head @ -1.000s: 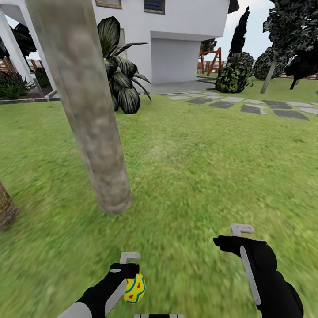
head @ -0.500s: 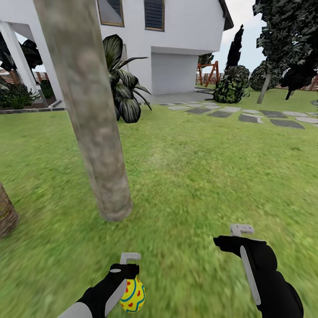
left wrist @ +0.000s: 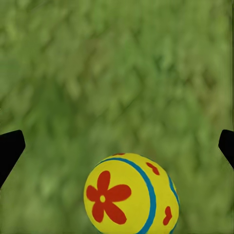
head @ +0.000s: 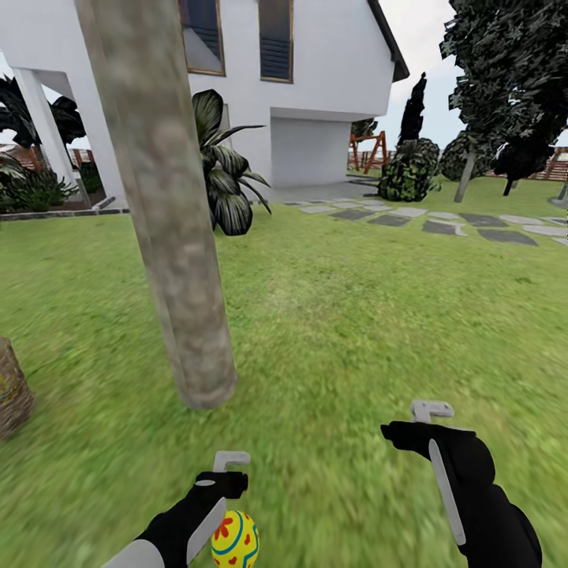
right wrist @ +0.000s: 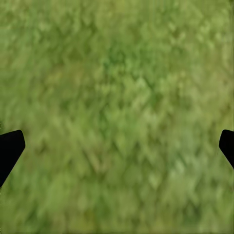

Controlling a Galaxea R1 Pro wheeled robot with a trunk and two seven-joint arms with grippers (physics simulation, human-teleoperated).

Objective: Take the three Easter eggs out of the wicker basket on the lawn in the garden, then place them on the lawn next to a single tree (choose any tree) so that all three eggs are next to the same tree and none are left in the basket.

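Observation:
One Easter egg (head: pixel 235 539), yellow with blue bands and red flowers, lies on the lawn (head: pixel 355 315) just under my left gripper (head: pixel 226 472). In the left wrist view the egg (left wrist: pixel 130 195) sits below the wide-apart fingertips of the left gripper (left wrist: pixel 117 146), untouched by them. My right gripper (head: pixel 422 422) hangs open over bare grass, and the right wrist view shows the right gripper (right wrist: pixel 117 146) with nothing between its fingers. The tree (head: pixel 170 237), a thick grey-brown trunk, stands a short way ahead and left of the egg. A brown woven shape, likely the wicker basket (head: pixel 12 390), is cut off at the left edge.
A white house (head: pixel 315 71) and a broad-leaved dark plant (head: pixel 225 173) stand behind the tree. Grey stepping stones (head: pixel 442 225) cross the grass at the far right, with dark trees (head: pixel 505 95) and bushes beyond. Open grass stretches ahead and to the right.
The whole view has shifted, so the camera moved. The egg has sunk lower against the left gripper, together with the ground, and now sits apart from it. Both arms keep their pose.

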